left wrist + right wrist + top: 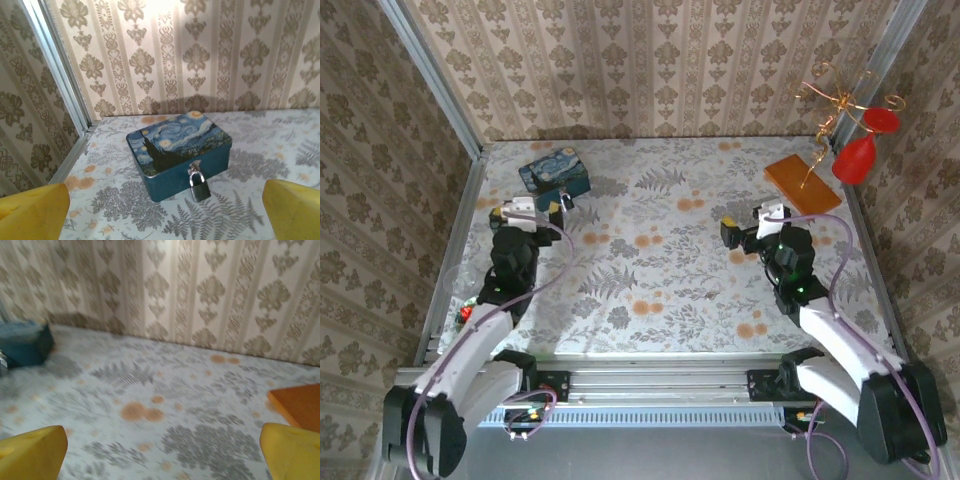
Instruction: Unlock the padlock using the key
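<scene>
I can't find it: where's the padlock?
In the left wrist view, the padlock hangs at the front of the box, which sits far left on the table, just beyond the left gripper.

Small padlock [198, 186], dark grey body, silvery shackle closed, hanging upright on blue box [170, 142] front.

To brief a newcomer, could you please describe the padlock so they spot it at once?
At the far left corner of the table stands a blue box painted with a starry night. The padlock hangs from the clasp on its front wall: tiny, dark-bodied, with a thin silvery shackle, far smaller than the box.
</scene>
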### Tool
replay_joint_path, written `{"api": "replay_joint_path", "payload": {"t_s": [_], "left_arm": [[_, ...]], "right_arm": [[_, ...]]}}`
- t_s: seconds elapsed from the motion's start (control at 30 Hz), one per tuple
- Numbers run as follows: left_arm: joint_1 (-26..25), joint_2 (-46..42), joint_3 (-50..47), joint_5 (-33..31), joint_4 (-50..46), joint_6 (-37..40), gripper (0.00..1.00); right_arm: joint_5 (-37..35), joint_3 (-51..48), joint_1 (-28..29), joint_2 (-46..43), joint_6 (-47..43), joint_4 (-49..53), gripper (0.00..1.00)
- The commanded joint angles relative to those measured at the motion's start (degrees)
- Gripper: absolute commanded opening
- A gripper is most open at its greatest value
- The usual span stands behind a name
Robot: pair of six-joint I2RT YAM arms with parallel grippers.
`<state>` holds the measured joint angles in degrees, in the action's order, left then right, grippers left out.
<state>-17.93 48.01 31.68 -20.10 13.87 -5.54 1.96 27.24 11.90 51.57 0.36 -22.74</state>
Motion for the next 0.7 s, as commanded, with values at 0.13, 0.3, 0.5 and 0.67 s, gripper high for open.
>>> {"api": "replay_joint_path", "payload": {"t_s": [0.13,0.3,0.5,0.67], "left_arm": [[5.70,-7.70,4.40,4.77,-26.63,-23.04,1.00],[10.59,-17.64,-9.10,11.72,-15.41,-26.30,1.00],[11.46,-15.46,-12.92,24.03,-15.31,-23.27,1.00],[8.36,-9.11,-16.96,29.15,-9.63,-23.73,1.00]], "right_arm": [[-11.32,11.29,-0.27,-6.31,30.75,34.38,1.00],[0.61,7.86,-4.34,-9.75,31.46,33.79,1.00],[5.09,11.25,-2.48,-4.65,35.40,46.80,0.92],[3.72,8.71,4.22,0.40,39.09,49.11,0.87]]}}
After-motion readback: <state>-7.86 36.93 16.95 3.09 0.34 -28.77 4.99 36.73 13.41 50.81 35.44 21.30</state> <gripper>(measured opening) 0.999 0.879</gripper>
